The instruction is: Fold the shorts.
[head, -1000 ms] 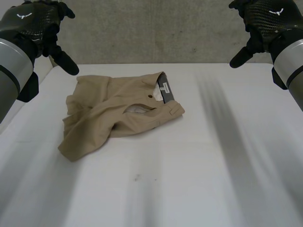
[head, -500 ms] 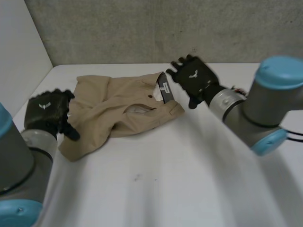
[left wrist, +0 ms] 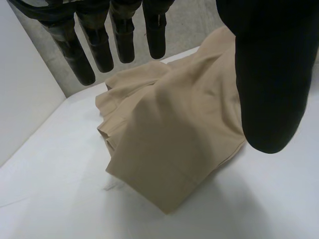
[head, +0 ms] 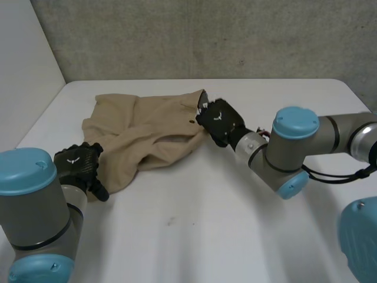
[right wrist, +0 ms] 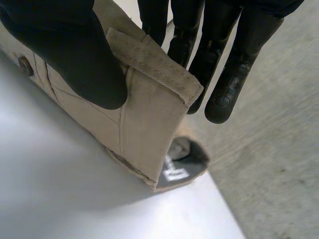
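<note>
shorts fold: both hands at the cloth, right one pinching the waistband.
from the head view i see the tan shorts (head: 147, 135) lying rumpled on the white counter (head: 235, 224), toward 11 o'clock from its middle. my right hand (head: 219, 119) sits at the shorts' 3 o'clock edge. in its wrist view the waistband (right wrist: 154, 62) corner is raised and pinched, thumb on the front and fingers (right wrist: 227, 84) behind it, with the grey lining and label (right wrist: 174, 173) just beyond. my left hand (head: 78, 168) is at the 7 o'clock corner, by the leg hem (left wrist: 164, 194). its fingers (left wrist: 79, 59) are straight and spread wide above the cloth, thumb apart, holding nothing.
</note>
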Motion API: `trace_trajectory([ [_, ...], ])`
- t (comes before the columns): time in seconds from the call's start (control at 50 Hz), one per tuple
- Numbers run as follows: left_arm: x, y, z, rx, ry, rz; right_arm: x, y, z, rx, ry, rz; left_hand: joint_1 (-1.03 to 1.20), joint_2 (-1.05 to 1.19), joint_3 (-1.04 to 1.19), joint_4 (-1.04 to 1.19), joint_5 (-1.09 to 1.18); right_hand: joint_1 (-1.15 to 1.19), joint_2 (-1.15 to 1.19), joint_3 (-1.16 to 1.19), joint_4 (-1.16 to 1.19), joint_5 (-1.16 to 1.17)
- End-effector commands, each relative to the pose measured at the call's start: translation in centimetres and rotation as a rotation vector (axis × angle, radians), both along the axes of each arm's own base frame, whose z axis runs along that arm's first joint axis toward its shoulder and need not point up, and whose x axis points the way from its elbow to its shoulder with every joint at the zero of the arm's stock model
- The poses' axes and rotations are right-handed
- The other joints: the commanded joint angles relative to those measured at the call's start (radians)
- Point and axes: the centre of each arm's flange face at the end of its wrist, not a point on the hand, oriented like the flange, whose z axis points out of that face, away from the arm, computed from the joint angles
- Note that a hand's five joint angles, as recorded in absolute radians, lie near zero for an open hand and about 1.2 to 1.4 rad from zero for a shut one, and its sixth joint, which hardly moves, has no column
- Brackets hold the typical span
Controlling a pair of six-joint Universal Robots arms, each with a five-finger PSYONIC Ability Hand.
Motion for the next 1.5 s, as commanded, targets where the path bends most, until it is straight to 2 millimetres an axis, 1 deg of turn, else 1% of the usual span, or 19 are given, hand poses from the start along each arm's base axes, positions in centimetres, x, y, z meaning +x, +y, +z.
trace_trajectory([
  [0.02,0.1,-0.1,-0.1,0.023,0.073,0.021,-0.6,2.1,7.8,-0.063,-0.068,-0.095,0.106,0.113,0.113,0.118,0.118,0.414,0.217,0.222,0.209,0.261],
  [0.04,0.1,-0.1,-0.2,0.026,0.077,0.023,-0.9,2.9,9.4,-0.070,-0.082,-0.107,0.106,0.113,0.113,0.118,0.118,0.414,0.217,0.222,0.209,0.261],
  [0.12,0.2,-0.1,-0.3,0.036,0.095,0.033,-0.9,5.4,12.4,-0.074,-0.096,-0.112,0.091,0.099,0.098,0.103,0.104,0.414,0.217,0.222,0.209,0.261],
  [0.22,0.3,0.1,-0.8,0.057,0.118,0.040,-1.3,7.7,14.3,-0.046,-0.082,-0.138,0.088,0.096,0.095,0.100,0.101,0.414,0.217,0.222,0.209,0.261],
  [0.38,-0.2,1.0,-1.4,0.155,0.183,-0.016,-1.1,10.0,14.7,-0.009,-0.057,-0.221,0.073,0.081,0.080,0.086,0.086,0.414,0.217,0.222,0.209,0.261],
  [0.52,-0.8,2.2,-2.0,0.294,0.254,-0.068,-0.9,10.5,14.6,-0.008,-0.054,-0.255,0.068,0.075,0.075,0.080,0.080,0.414,0.217,0.222,0.209,0.261],
  [0.66,-0.7,2.1,-1.9,0.297,0.262,-0.060,-0.6,11.1,14.9,-0.004,-0.068,-0.243,0.068,0.075,0.075,0.080,0.080,0.414,0.217,0.222,0.209,0.261],
  [0.8,-0.6,1.6,-2.5,0.288,0.258,-0.046,-1.1,11.7,16.5,0.009,-0.115,-0.246,0.091,0.098,0.098,0.103,0.104,0.414,0.217,0.222,0.209,0.261],
  [0.88,-0.5,0.7,-2.8,0.228,0.238,-0.002,-1.7,12.0,17.2,0.043,-0.126,-0.253,0.281,0.289,0.288,0.293,0.294,0.414,0.217,0.222,0.209,0.261],
  [0.94,-0.4,0.3,-3.0,0.188,0.223,0.038,-2.1,12.2,17.4,0.050,-0.118,-0.258,0.575,0.582,0.582,0.587,0.587,0.414,0.217,0.222,0.209,0.261],
  [0.96,-0.4,0.3,-3.0,0.180,0.214,0.042,-2.2,12.3,17.3,0.052,-0.116,-0.259,0.764,0.772,0.771,0.777,0.777,0.414,0.217,0.222,0.209,0.261],
  [0.98,-0.4,0.4,-2.9,0.178,0.211,0.040,-2.2,12.3,17.2,0.055,-0.108,-0.259,0.839,0.846,0.846,0.851,0.852,0.414,0.217,0.222,0.209,0.261],
  [1.04,-0.6,0.8,-2.5,0.164,0.196,0.017,-2.4,12.6,16.2,0.076,-0.075,-0.258,1.018,1.026,1.025,1.030,1.031,0.414,0.217,0.222,0.209,0.261],
  [1.08,-0.7,1.0,-1.4,0.134,0.190,-0.002,-2.7,12.7,15.4,0.087,-0.045,-0.262,1.083,1.090,1.090,1.095,1.096,0.414,0.217,0.222,0.209,0.261],
  [1.14,-0.8,1.5,0.8,0.065,0.180,-0.032,-3.2,12.3,14.7,0.090,-0.010,-0.279,1.095,1.103,1.102,1.107,1.108,0.414,0.217,0.222,0.209,0.261],
  [1.2,-0.5,2.3,2.9,-0.003,0.150,-0.060,-4.5,11.4,13.3,0.099,0.049,-0.317,1.095,1.103,1.102,1.107,1.108,0.414,0.217,0.222,0.209,0.261],
  [1.28,-0.1,3.4,5.6,-0.089,0.071,-0.117,-5.7,11.2,11.7,0.106,0.131,-0.342,1.080,1.088,1.088,1.093,1.093,0.414,0.217,0.222,0.209,0.261],
  [1.4,0.3,6.4,7.8,-0.113,-0.084,-0.284,-8.6,11.8,10.1,0.168,0.273,-0.379,1.054,1.061,1.061,1.066,1.067,0.414,0.217,0.222,0.209,0.261],
  [1.5,0.3,8.5,8.3,-0.048,-0.104,-0.394,-10.7,13.8,8.3,0.253,0.469,-0.352,1.048,1.056,1.055,1.060,1.061,0.414,0.217,0.222,0.209,0.261],
])
